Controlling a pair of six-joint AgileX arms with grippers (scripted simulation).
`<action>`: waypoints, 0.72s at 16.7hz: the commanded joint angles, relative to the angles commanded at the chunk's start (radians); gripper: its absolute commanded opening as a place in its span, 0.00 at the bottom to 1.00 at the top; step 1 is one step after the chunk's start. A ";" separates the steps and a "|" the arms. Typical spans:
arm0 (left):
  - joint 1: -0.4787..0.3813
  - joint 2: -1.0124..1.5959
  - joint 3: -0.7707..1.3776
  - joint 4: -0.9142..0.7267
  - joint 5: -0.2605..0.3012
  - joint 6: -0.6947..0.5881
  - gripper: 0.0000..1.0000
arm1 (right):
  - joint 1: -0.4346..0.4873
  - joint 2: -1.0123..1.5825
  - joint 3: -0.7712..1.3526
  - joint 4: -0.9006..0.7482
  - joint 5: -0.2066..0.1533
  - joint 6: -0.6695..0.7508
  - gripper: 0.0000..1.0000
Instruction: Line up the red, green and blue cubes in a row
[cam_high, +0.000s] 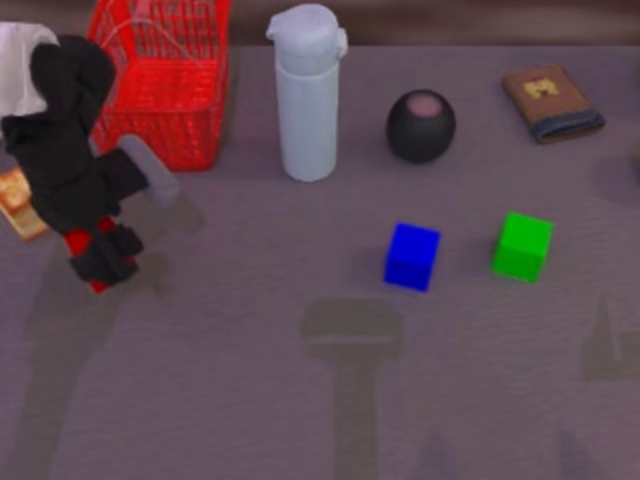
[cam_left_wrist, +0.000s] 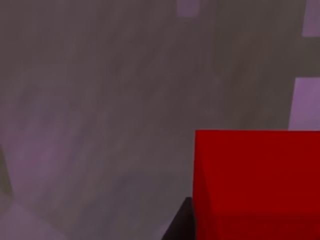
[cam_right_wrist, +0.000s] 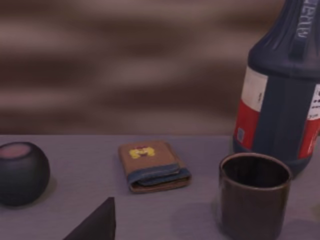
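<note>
My left tool (cam_high: 100, 262) grips the red cube (cam_high: 97, 285) above the worktop (cam_high: 250, 400); the blue cube (cam_high: 412, 256) and green cube (cam_high: 522, 246) sit well off to its side.

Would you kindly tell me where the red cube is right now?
In the top view the red cube sits at the table's left side, under the left tool, below the red mesh basket and far left of the blue cube.

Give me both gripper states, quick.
Left gripper: shut on the red cube, at the table's left.
Right gripper: not in the top view; state cannot be told.
</note>
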 joint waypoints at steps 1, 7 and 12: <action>0.002 -0.015 0.019 -0.037 0.000 0.000 0.00 | 0.000 0.000 0.000 0.000 0.000 0.000 1.00; 0.007 -0.051 0.057 -0.101 -0.001 -0.002 0.00 | 0.000 0.000 0.000 0.000 0.000 0.000 1.00; -0.065 -0.079 0.022 -0.099 -0.001 0.007 0.00 | 0.000 0.000 0.000 0.000 0.000 0.000 1.00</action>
